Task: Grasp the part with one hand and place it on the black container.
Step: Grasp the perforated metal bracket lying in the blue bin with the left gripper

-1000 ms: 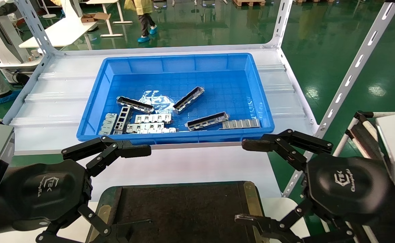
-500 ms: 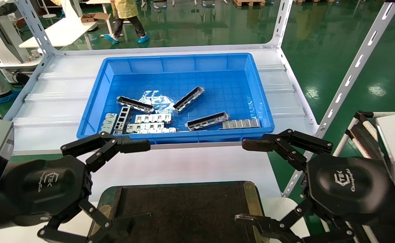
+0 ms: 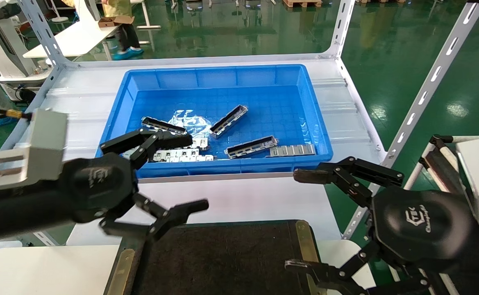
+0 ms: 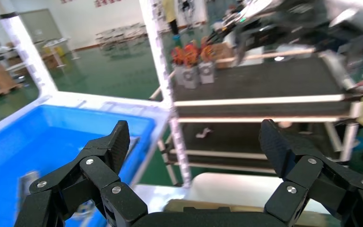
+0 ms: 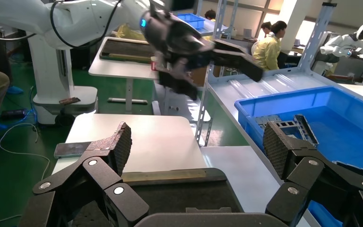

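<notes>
Three silver-grey channel parts lie in the blue bin (image 3: 313, 123): one part (image 3: 229, 121) near the middle, another (image 3: 250, 146) toward the front, a third (image 3: 163, 125) on the left. The black container (image 3: 223, 258) sits below the shelf, close to me, its brass rim (image 3: 305, 241) showing; in the right wrist view it (image 5: 170, 194) lies under the fingers. My left gripper (image 3: 192, 172) hovers open over the bin's front left edge, holding nothing; its own view (image 4: 196, 142) shows wide-apart fingers. My right gripper (image 3: 296, 221) is open at the container's right side, also empty (image 5: 196, 142).
Flat shiny plates (image 3: 292, 150) and more (image 3: 182, 155) lie along the bin's front wall. White slotted rack posts (image 3: 427, 86) rise on the right and at the back left. A white table (image 5: 137, 137) lies beside the container. People walk on the green floor beyond.
My left gripper has swung forward and to the right, reaching the bin's front left edge, still open. The right gripper has not moved.
</notes>
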Robot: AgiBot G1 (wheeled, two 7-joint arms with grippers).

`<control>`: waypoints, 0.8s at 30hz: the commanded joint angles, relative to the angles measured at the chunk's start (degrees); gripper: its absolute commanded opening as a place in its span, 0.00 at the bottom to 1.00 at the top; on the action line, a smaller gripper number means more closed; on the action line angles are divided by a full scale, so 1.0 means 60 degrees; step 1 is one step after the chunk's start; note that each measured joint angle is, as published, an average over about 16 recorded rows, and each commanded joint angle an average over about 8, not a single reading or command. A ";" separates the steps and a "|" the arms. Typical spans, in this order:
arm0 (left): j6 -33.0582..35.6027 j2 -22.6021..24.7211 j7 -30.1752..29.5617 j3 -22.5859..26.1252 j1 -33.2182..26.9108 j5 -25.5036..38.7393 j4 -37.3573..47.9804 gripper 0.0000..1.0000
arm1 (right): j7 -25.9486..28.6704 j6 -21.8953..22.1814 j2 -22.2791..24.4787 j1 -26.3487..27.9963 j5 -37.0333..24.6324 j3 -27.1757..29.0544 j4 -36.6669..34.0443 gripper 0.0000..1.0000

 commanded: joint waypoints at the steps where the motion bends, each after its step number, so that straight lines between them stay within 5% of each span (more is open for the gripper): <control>1: -0.0247 0.0186 0.0043 0.0095 -0.0164 0.0280 0.0100 1.00 | 0.0000 0.0000 0.0000 0.0000 0.0000 0.0000 0.0000 1.00; 24: -0.2976 0.3119 0.0735 0.1278 -0.2173 0.2964 0.3441 1.00 | -0.0001 0.0000 0.0000 0.0000 0.0001 -0.0001 0.0000 1.00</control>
